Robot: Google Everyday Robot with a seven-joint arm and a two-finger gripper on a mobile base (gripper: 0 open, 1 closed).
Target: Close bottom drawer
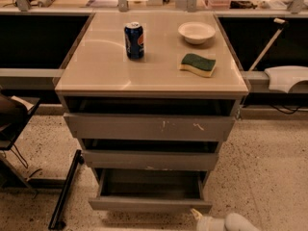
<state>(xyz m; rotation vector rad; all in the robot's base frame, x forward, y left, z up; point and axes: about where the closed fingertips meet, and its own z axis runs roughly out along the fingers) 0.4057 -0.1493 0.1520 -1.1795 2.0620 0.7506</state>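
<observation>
The bottom drawer (pixel 150 204) is the lowest of three grey drawers in the cabinet. It stands pulled out, and its empty inside (pixel 150 184) shows behind the plain front panel. My gripper (pixel 214 222) is a white shape at the lower edge of the view. It is just below and in front of the drawer front's right corner. Most of the gripper is cut off by the frame. The middle drawer (pixel 150 160) and the scratched top drawer (pixel 150 127) also stand slightly out.
On the beige cabinet top (pixel 96 66) stand a blue soda can (pixel 134 40), a white bowl (pixel 196 32) and a green and yellow sponge (pixel 198 64). A black bar (pixel 65 191) leans on the floor at the left. A chair (pixel 12 124) is at the far left.
</observation>
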